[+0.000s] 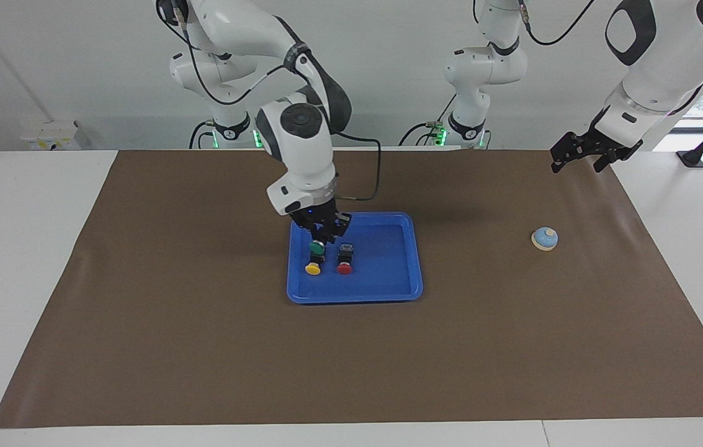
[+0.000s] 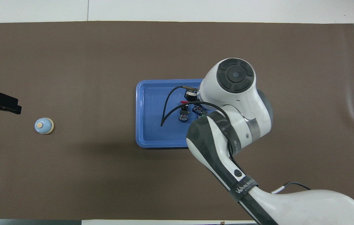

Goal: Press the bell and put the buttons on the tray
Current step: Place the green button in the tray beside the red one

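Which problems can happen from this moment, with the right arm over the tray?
The right end effector holds the green button just above the yellow button in the tray. If released there, it may land on the yellow one or topple. While withdrawing, the fingers might also bump the red button beside it.

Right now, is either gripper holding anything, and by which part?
The right gripper is above the tray with the green button, gripping its black body above the cap. The left gripper holds nothing and waits over the table's edge.
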You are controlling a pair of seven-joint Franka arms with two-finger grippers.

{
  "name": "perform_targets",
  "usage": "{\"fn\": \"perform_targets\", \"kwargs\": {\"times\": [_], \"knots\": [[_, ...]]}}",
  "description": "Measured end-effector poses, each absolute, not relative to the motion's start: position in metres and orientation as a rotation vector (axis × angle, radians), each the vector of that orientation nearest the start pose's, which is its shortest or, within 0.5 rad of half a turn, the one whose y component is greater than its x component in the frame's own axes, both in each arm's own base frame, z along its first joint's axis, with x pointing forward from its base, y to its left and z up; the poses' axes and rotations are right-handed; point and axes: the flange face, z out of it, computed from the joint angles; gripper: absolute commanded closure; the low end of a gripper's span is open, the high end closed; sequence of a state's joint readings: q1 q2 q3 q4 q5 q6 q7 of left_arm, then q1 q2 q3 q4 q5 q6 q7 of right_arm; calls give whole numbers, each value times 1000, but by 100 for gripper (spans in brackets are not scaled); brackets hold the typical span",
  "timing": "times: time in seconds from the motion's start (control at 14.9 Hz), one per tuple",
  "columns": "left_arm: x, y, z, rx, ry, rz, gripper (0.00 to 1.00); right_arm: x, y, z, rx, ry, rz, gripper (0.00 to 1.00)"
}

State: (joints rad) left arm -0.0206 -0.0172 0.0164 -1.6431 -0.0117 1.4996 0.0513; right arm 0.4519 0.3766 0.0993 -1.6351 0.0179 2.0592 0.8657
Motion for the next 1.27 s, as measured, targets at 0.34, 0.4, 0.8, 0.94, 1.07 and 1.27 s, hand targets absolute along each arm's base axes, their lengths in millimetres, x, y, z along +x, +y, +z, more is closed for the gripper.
{"fn": "perform_targets", "kwargs": {"times": [0.34,0.4,0.8,0.94,1.07,1.27], "knots": [[539,-4,594,-3149,88,199,0,567,421,348,-3022,419,-17,100],[539,-4,594,-3149,88,199,0,567,422,341,-3024,401,-22,100],[539,-4,594,-3149,88,199,0,546,427,307,-3006,235,-88,100],[539,-4,594,-3149,88,199,0,538,431,303,-3010,218,-84,100],[539,-4,594,-3149,88,199,0,534,434,306,-3009,206,-87,0],[539,-4,594,-3149,88,199,0,531,436,312,-3005,216,-92,0]]}}
